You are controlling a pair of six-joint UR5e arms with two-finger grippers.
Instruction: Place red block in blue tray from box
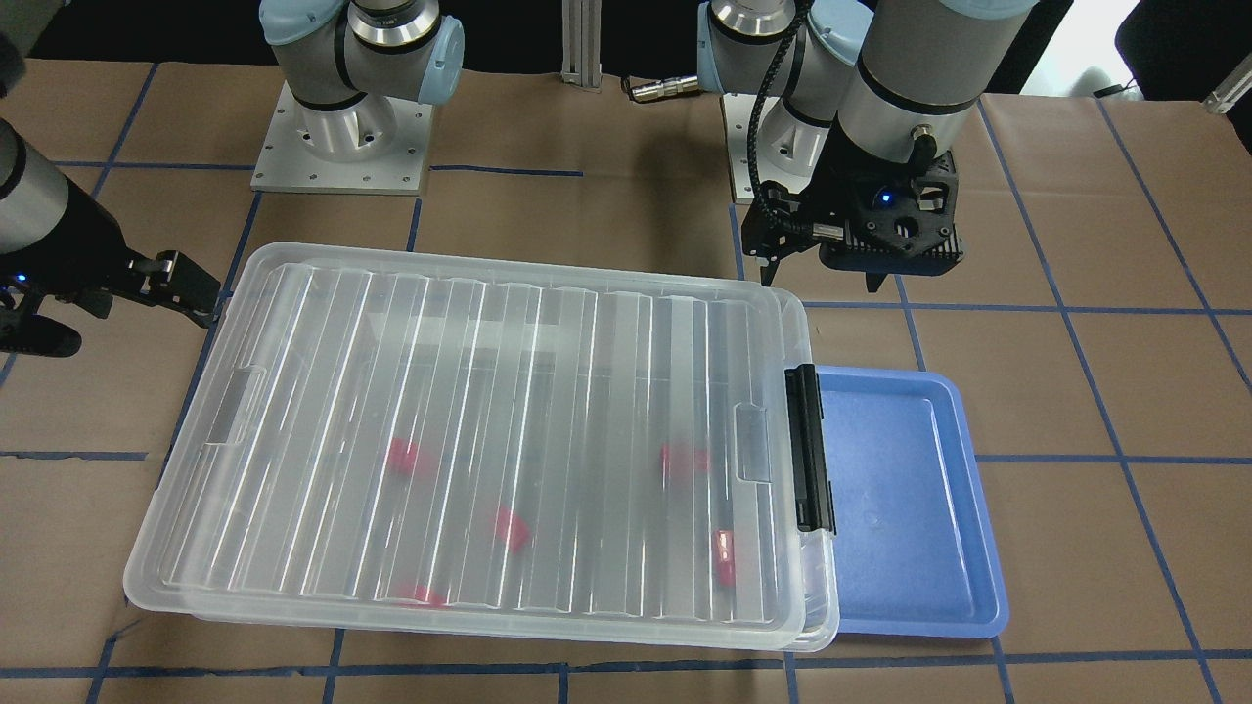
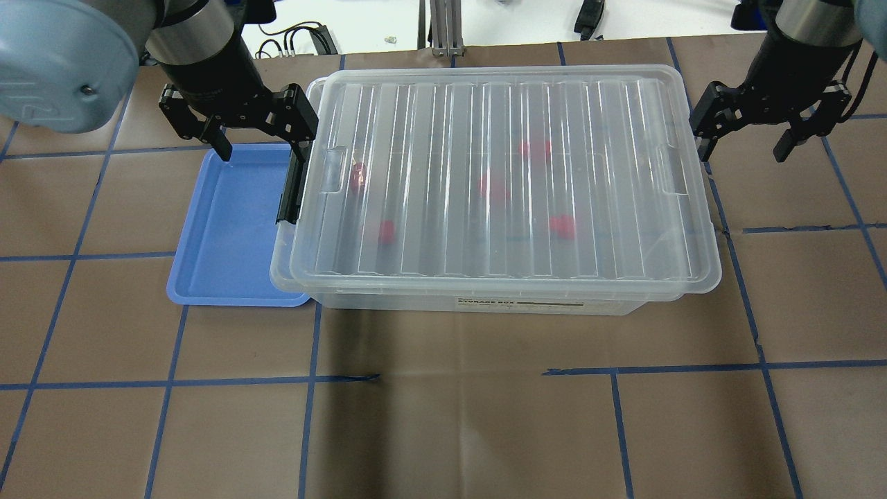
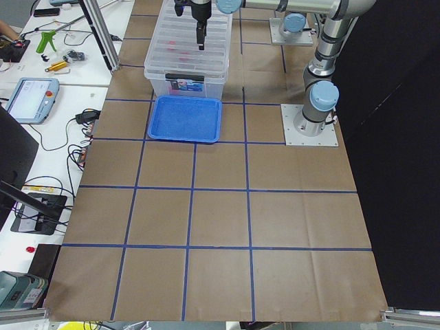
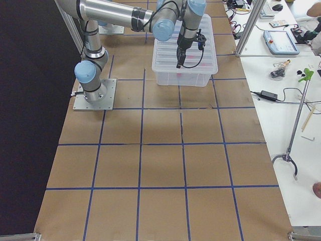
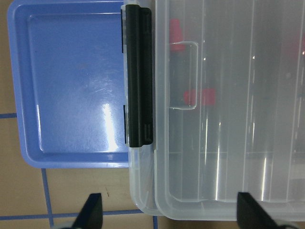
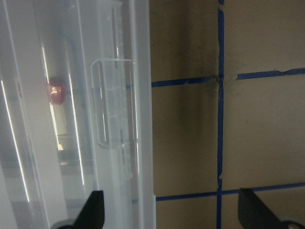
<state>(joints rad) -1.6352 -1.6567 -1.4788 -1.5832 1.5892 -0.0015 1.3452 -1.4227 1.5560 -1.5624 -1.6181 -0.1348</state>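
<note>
The clear box [image 2: 499,180] lies in the middle of the table with its ribbed lid shut and its black latch [image 2: 291,187] at the left end. Several red blocks show through the lid, one of them [image 2: 386,231] near the latch end. The blue tray [image 2: 229,229] lies empty against that end. My left gripper [image 2: 260,149] is open and empty above the tray's far edge and the box's latch corner. My right gripper [image 2: 741,149] is open and empty above the box's right end. In the left wrist view the latch [image 5: 139,76] and a red block [image 5: 199,97] show below the open fingers.
Brown paper with a blue tape grid covers the table [image 2: 443,416]. The two arm bases [image 1: 342,137] stand behind the box. In the right wrist view the box's edge [image 6: 138,119] meets bare table. A bench with tools [image 3: 48,62] lies along the table's long side, opposite the arm bases.
</note>
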